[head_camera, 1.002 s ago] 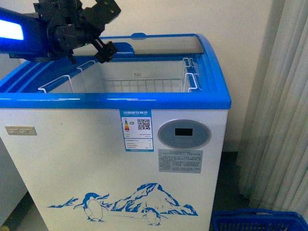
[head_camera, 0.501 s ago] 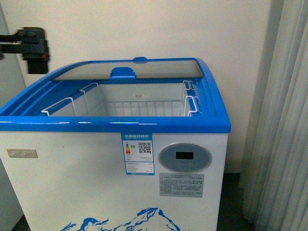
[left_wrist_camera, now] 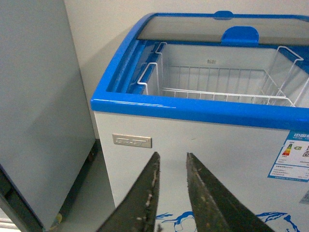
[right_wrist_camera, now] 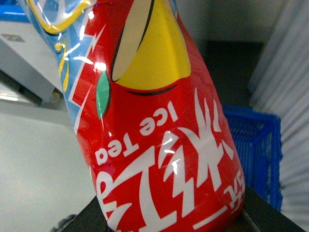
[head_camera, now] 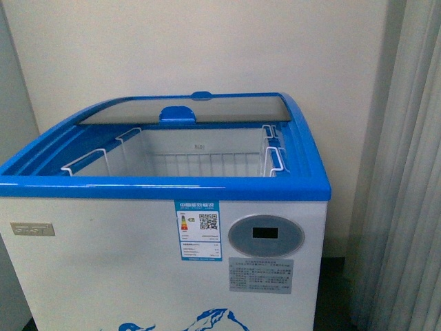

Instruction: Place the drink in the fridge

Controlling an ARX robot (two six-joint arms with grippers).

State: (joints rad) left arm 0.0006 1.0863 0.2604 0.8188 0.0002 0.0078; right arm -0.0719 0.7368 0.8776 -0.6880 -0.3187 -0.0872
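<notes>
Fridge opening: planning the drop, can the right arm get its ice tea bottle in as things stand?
Probably yes: the fridge has its glass lid slid back and wire basket uncovered. The right gripper, holding the ice tea bottle, is outside the front view.

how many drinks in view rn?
1: an ice tea bottle, filling the right wrist view. The open fridge shows none in its wire baskets, but its depths below them are hidden, so more could be there.
</notes>
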